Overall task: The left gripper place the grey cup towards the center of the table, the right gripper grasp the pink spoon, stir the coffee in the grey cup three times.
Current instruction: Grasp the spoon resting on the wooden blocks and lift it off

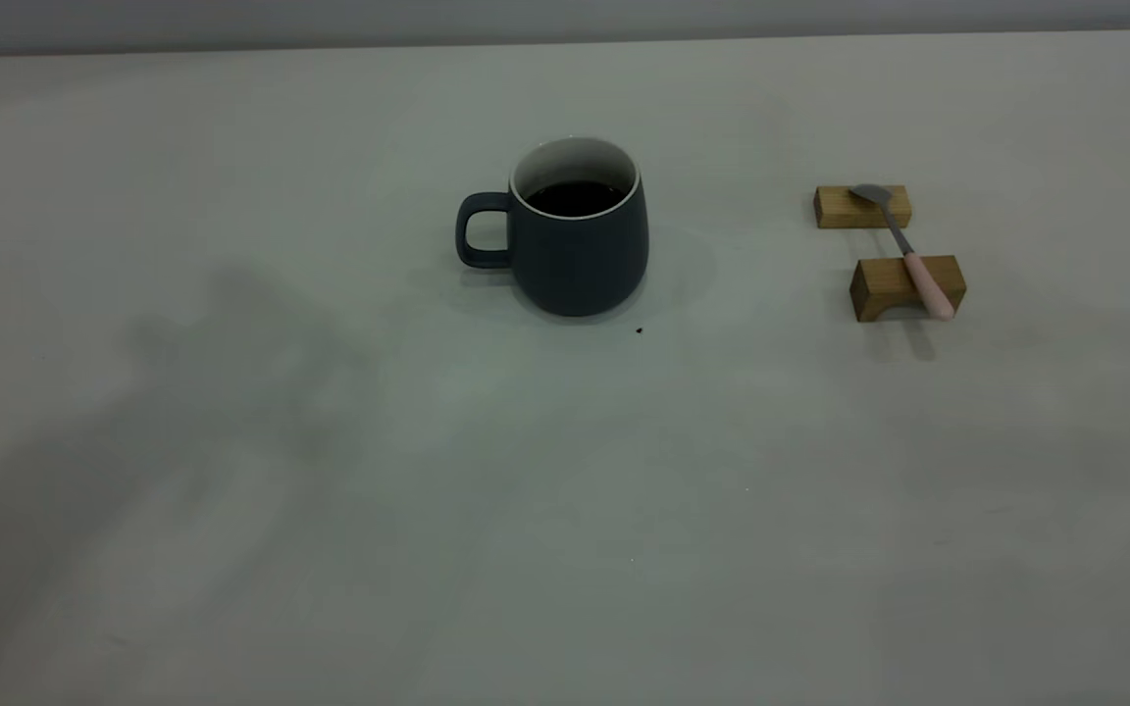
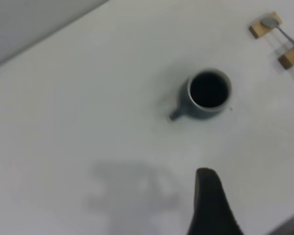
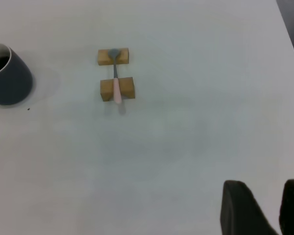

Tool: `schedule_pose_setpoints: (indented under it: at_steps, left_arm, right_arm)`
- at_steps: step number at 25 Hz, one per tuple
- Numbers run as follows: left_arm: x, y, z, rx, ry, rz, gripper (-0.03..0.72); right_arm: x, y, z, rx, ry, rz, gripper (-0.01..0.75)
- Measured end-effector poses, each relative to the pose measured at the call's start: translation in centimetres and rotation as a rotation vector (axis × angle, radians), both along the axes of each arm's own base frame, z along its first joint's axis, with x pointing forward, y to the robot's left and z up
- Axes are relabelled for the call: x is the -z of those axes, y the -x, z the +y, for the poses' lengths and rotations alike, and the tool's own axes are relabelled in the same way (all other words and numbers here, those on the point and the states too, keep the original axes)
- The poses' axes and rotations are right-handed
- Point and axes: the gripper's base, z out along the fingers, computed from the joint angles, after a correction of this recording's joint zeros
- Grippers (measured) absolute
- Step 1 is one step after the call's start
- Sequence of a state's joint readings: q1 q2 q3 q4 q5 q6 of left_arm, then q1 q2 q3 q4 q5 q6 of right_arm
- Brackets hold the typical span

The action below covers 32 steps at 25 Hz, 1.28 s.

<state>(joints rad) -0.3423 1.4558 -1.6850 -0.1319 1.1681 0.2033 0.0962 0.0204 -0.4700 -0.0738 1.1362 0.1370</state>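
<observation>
The grey cup (image 1: 580, 245) stands upright near the middle of the table (image 1: 565, 510), handle pointing left in the exterior view, with dark coffee (image 1: 575, 198) inside. The pink spoon (image 1: 903, 245) lies across two wooden blocks to the cup's right, bowl on the far block. Neither gripper appears in the exterior view. In the left wrist view a black part of my left gripper (image 2: 209, 196) hangs high above the table, well short of the cup (image 2: 206, 95). My right gripper (image 3: 264, 188) is open and empty, high up and far from the spoon (image 3: 116, 78) and cup (image 3: 7, 78).
Two tan wooden blocks (image 1: 835, 208) (image 1: 879, 284) carry the spoon. A tiny dark speck (image 1: 639, 330) lies just in front of the cup. The table's right edge (image 3: 290, 34) shows in the right wrist view. An arm's shadow falls on the table's left part.
</observation>
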Motion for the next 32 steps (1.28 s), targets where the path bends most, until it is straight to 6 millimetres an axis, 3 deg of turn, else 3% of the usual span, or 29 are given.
schedule_pose_setpoints:
  at_steps: [1, 4, 10, 14, 21, 32]
  left_arm:
    - [-0.2, 1.7, 0.6, -0.012, 0.009, -0.002, 0.519]
    - [1.7, 6.3, 2.2, -0.042, 0.011, 0.049, 0.519]
    - [9.6, 14.3, 5.2, -0.079, -0.039, 0.209, 0.519]
    - [13.7, 18.4, 7.1, -0.153, -0.065, 0.228, 0.519]
    - [17.9, 22.2, 8.8, -0.196, -0.051, 0.157, 0.519]
    - [17.2, 25.6, 10.0, -0.249, 0.064, -0.091, 0.519]
  right_arm:
    - [0.0, 0.0, 0.0, 0.000, 0.000, 0.000, 0.240]
    - [0.0, 0.0, 0.0, 0.000, 0.000, 0.000, 0.240]
    - [0.0, 0.0, 0.0, 0.000, 0.000, 0.000, 0.240]
    - [0.0, 0.0, 0.0, 0.000, 0.000, 0.000, 0.240]
    - [0.0, 0.0, 0.0, 0.000, 0.000, 0.000, 0.240]
    - [0.0, 0.0, 0.0, -0.001, -0.001, 0.000, 0.240]
